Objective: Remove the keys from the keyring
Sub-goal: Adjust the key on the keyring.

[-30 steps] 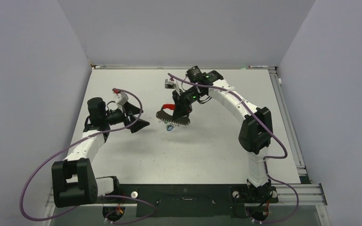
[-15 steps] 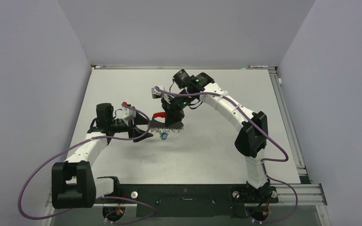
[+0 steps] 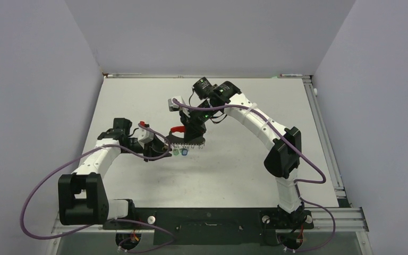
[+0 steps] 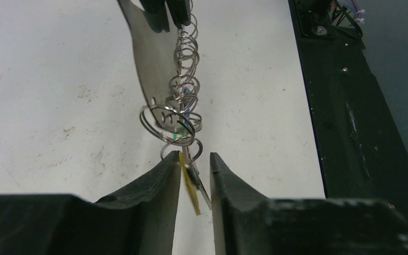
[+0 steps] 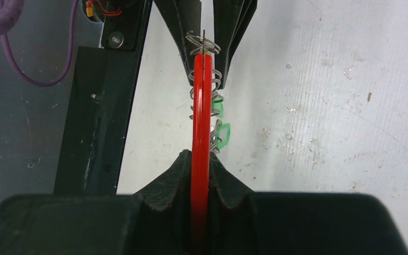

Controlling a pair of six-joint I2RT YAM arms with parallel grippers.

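Observation:
My right gripper (image 3: 190,137) (image 5: 202,157) is shut on the keyring's red handle (image 5: 201,106) (image 3: 178,129) and holds it above the table's middle. From the keyring's saw-shaped plate a row of thin silver rings (image 4: 186,69) hangs down, carrying the keys. Green tags (image 5: 222,134) and a blue one (image 3: 184,152) dangle below it. My left gripper (image 3: 164,150) (image 4: 195,159) has come in from the left with its jaws a narrow gap apart. A silver key with a yellow tag (image 4: 189,179) hangs slanted between its fingers (image 4: 164,180); the table shows past it on both sides.
The white table (image 3: 244,170) is walled at the left, back and right. A black mounting rail (image 3: 207,220) with both arm bases runs along the near edge. Purple cables (image 3: 42,191) loop off each arm. A metal rail (image 3: 326,143) lines the right edge.
My left arm swung right to the hanging keys and its jaws narrowed from wide open round the yellow-tagged key. The right arm shifted left and nearer with the keyring, then held still.

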